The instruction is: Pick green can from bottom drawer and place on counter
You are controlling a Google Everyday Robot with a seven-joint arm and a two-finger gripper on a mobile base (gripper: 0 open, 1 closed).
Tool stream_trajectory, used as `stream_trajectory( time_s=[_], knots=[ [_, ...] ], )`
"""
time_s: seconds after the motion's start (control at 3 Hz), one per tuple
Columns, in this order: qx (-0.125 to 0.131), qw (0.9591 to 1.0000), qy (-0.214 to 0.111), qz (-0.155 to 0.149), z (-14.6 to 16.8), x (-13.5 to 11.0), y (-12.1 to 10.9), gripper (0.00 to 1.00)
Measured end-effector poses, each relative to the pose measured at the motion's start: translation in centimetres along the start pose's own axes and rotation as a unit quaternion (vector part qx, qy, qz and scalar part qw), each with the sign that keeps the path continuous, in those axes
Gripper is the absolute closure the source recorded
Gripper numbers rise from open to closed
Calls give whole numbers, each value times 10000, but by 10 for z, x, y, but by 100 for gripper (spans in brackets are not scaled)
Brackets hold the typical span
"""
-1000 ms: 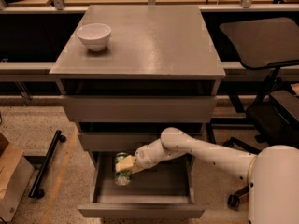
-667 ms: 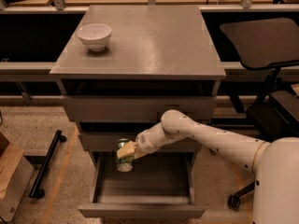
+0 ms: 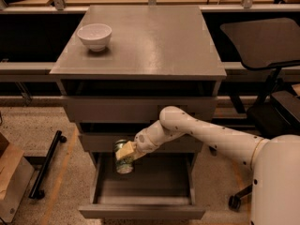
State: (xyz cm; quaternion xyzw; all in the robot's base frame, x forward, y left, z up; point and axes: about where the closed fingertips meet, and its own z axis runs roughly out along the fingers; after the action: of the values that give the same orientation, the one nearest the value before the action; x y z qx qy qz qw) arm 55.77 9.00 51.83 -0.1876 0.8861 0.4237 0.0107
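1. Since a second ago, the green can (image 3: 123, 165) has risen off the floor of the bottom drawer (image 3: 150, 187). It now hangs in front of the middle drawer front (image 3: 187, 143), with the arm (image 3: 206, 132) bent higher.
2. Gripper (image 3: 125, 150): over the left part of the open drawer, fingers pinched on the can's upper half. We judge the grip is taken from the side so the can stays near upright for setting down.
3. Green can: in the air, clear of the drawer and well below the counter (image 3: 150, 36). The lift is done; we judge the carry up and over the cabinet edge is what remains.
4. Bottom drawer: pulled fully out, which leaves the way up open. We see nothing else inside it.
5. Counter: holds a white bowl (image 3: 94, 35) near the middle of its left side, and nothing shows in the bowl. The wide bare area to the bowl's right looks the likely landing place.
6. The two upper drawers are closed, so we cannot tell their contents.
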Motion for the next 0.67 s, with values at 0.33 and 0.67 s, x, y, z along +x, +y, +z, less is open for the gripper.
stream_trajectory(
  time_s=[0.33, 0.67],
  knots=[
    [-227, 9988, 282, -325, -18, 2, 29, 100],
    [-320, 9954, 472, -769, -44, 10, 70, 100]
  ],
)
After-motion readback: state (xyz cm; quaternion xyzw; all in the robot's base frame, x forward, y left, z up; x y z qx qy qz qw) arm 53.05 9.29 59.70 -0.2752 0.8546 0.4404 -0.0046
